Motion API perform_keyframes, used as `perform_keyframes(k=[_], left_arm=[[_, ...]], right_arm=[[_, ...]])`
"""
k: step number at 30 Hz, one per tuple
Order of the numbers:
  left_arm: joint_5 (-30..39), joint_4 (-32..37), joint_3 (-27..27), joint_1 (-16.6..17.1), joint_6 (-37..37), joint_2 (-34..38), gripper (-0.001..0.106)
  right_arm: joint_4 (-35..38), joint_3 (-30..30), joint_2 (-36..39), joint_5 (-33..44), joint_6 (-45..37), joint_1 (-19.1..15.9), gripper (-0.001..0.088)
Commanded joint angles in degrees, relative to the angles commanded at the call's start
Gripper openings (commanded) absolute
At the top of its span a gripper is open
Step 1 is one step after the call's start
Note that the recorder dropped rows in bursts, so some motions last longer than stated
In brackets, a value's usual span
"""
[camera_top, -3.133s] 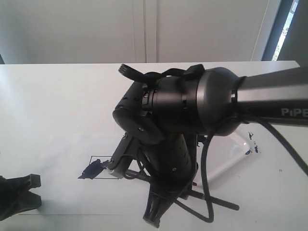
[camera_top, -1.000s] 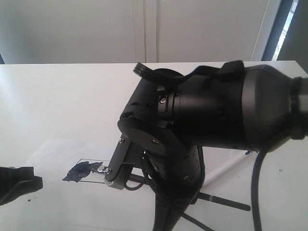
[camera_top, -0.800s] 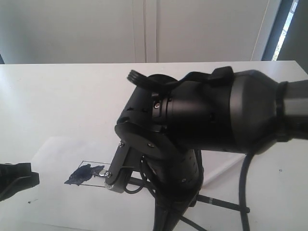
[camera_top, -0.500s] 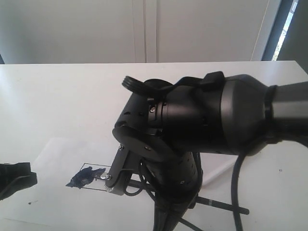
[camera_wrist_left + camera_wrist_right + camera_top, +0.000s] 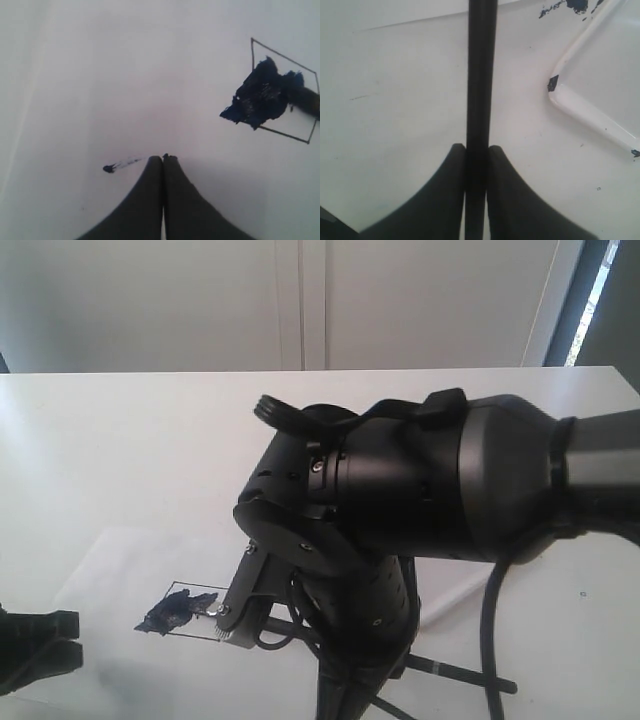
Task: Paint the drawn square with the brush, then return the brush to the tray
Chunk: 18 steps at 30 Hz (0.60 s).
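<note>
The drawn square (image 5: 192,610) (image 5: 287,120) lies on the white paper sheet (image 5: 120,560), its left part blotched with dark blue paint (image 5: 176,613) (image 5: 260,97). The brush's tip (image 5: 207,604) (image 5: 305,99) rests inside the square at the edge of the blotch. Its black handle (image 5: 465,676) (image 5: 481,75) runs back under the right arm. My right gripper (image 5: 476,150) is shut on the handle and is mostly hidden in the exterior view. A corner of the tray (image 5: 580,107) (image 5: 458,590) shows beside it. The left gripper (image 5: 38,652) (image 5: 163,159) is shut with nothing in it, left of the square.
The bulky right arm (image 5: 420,500) and its black cable (image 5: 490,640) cover the middle of the table and most of the tray. A small paint streak (image 5: 117,165) marks the paper by the left gripper's tips. Paint flecks (image 5: 570,6) dot the surface near the tray.
The right arm moved only slightly, with the brush still at the square. The left gripper is still at the left edge of the exterior view.
</note>
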Motion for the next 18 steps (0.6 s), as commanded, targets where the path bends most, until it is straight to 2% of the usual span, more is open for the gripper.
perform_keyframes(k=[7,14,18], left_arm=[[2.0,0.0,0.0,0.0,-0.4,5.7,0.000],[2.5,0.0,0.0,0.0,-1.4,6.6,0.000],[2.4,0.2,0.0,0.0,-1.5,6.6,0.000]], right_arm=[[2.2,0.0,0.0,0.0,-1.1,0.0,0.0000],[2.1,0.0,0.0,0.0,-1.3,2.1,0.0000],[0.9,0.6,0.0,0.0,-1.3,2.1,0.0000]])
